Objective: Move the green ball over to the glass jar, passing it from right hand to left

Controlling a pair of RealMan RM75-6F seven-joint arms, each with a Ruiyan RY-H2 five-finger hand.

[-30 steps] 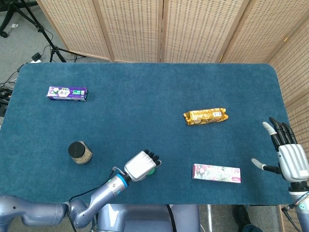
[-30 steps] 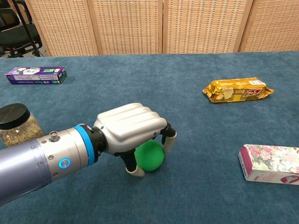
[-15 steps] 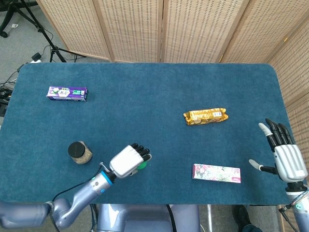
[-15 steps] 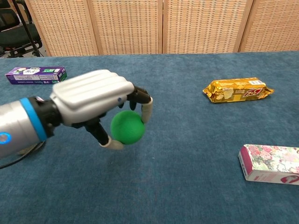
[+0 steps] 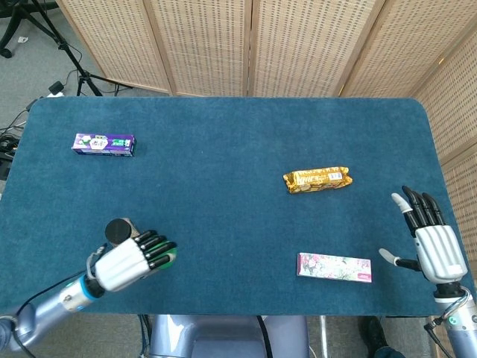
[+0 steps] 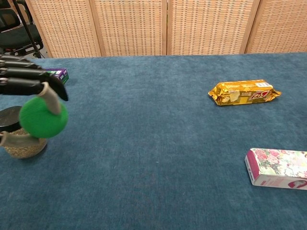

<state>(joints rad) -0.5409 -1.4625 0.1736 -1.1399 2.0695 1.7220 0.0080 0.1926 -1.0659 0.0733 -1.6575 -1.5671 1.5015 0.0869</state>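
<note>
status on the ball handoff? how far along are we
No handoff seen: the left hand holds the green ball, while the right hand is open at the table's right edge, holding nothing. In hand: the ball is lifted, just in front of the glass jar in the chest view. Left: set it down by the jar and release.

Your robot's two hands, same build.
Left hand [image 5: 133, 262] and right hand [image 5: 431, 242]: silver ribbed backs, black fingers, pale fingertips; blue wrist ring, grey forearm on left.

A staged test room or lab is suggested: a blue-carpeted table [image 5: 223, 149] is backed along its far edge by woven folding screens [image 5: 253, 45], while tripod legs [image 5: 71, 56] and cables [image 5: 11, 142] are seen past its far-left corner
</note>
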